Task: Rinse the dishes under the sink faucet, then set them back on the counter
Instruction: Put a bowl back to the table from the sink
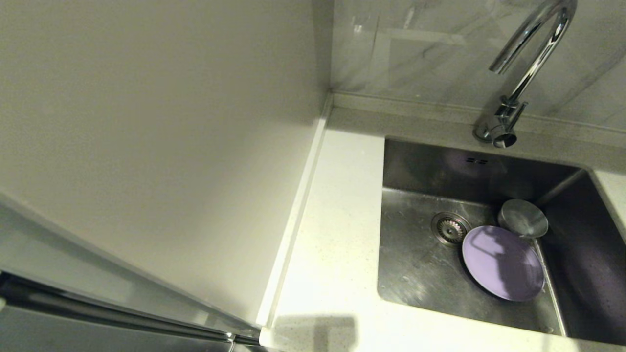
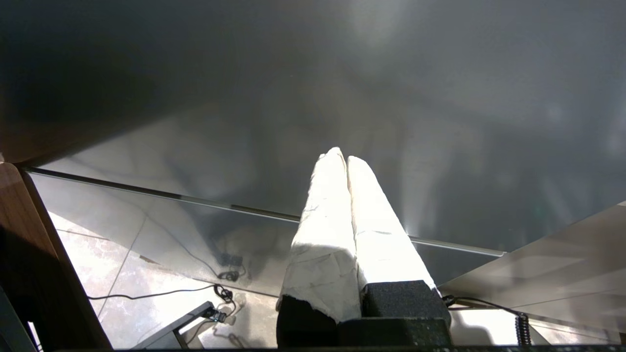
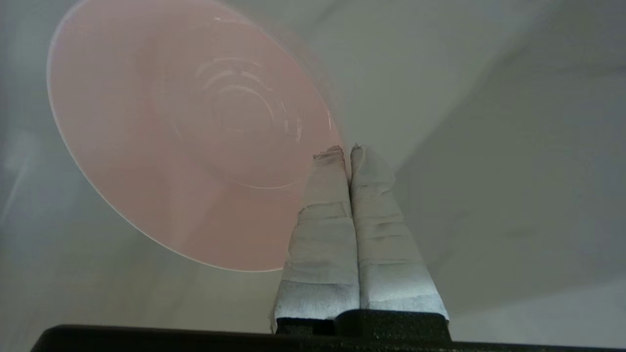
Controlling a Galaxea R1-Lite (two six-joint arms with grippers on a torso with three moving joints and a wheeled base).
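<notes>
Light's coming in dim from overhead, glaring off the faucet [image 1: 530, 58] at 1 o'clock; shadows are pooling in the sink [image 1: 420, 264], and the pink bowl [image 3: 186, 137] is blurring.

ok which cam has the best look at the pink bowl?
Right wrist view: the pink bowl fills much of the picture, its rim at the shut right gripper. Head view and left wrist view show none of it.

The faucet [image 1: 530, 63] loses the top of its arch to the head view's upper edge, the sink [image 1: 420, 274] runs off the right edge, and in the right wrist view the pink bowl [image 3: 186, 132] appears blurred, its top cropped.
</notes>
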